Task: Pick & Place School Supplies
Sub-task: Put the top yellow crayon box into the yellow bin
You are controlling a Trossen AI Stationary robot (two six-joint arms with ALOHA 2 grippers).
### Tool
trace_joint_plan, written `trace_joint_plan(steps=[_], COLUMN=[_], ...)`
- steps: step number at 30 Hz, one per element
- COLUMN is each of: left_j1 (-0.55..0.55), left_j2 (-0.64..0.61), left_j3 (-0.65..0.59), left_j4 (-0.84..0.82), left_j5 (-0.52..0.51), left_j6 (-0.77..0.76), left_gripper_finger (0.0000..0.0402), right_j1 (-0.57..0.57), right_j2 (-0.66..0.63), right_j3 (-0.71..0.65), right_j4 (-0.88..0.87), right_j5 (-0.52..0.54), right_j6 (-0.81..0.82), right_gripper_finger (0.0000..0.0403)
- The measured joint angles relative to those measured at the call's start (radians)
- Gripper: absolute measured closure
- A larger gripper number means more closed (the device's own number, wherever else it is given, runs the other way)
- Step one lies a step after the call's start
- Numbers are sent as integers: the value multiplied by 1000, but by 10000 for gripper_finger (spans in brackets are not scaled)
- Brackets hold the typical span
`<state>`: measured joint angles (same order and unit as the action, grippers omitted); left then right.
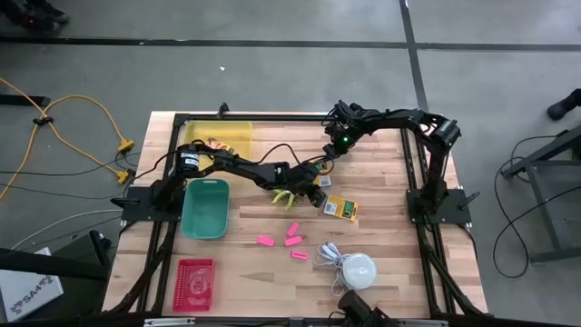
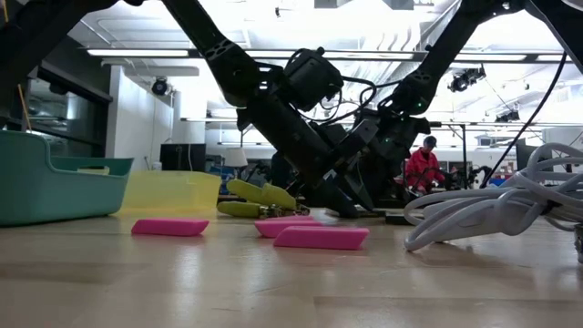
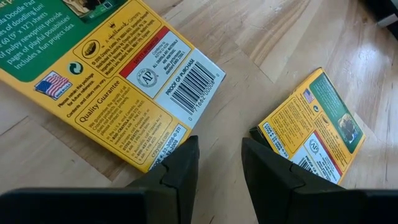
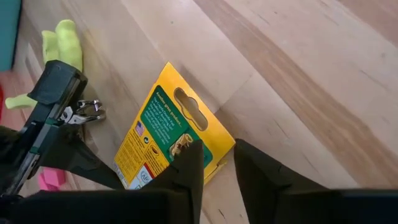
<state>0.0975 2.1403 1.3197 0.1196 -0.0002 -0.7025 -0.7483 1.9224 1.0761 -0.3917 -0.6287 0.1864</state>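
Observation:
Two flat yellow-and-green boxes lie flat on the wood in the left wrist view, a larger one [image 3: 124, 81] and a smaller one [image 3: 317, 130]. My left gripper [image 3: 219, 162] is open by a narrow gap, low over the bare wood between them. In the high view one box [image 1: 343, 208] lies just right of that gripper [image 1: 316, 188]. My right gripper [image 4: 217, 165] is open above the corner of a box [image 4: 168, 127] with a hang tab. The lime-green-handled scissors [image 1: 283, 198] lie left of the grippers. Several pink erasers [image 1: 292, 241] lie nearer the table's near edge.
A teal bin [image 1: 205, 207] stands left of the scissors, a yellow bin [image 1: 229, 136] at the far left and a red basket [image 1: 193, 283] at the near left. A white dome [image 1: 357, 270] with a coiled cord [image 2: 483, 214] sits by the near edge. A person [image 2: 421, 169] stands far behind.

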Motion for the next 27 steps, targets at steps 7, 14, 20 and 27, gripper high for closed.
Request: trace_joint_plan(steps=[7, 14, 20, 27], left_j1=[0, 0, 0, 2], left_j2=[0, 0, 0, -17], left_j3=[0, 0, 0, -1], left_j4=[0, 0, 0, -10], left_j5=[0, 0, 0, 76], left_j6=[0, 0, 3, 81], left_gripper_finger=[280, 280, 280, 280], right_j1=[0, 0, -5, -25], right_j2=[0, 0, 0, -30], right_j3=[0, 0, 0, 0], right_j4=[-12, -12, 6, -22], right_j5=[-6, 1, -2, -107], right_j6=[-25, -17, 30, 57], right_gripper_finger=[371, 399, 370, 315])
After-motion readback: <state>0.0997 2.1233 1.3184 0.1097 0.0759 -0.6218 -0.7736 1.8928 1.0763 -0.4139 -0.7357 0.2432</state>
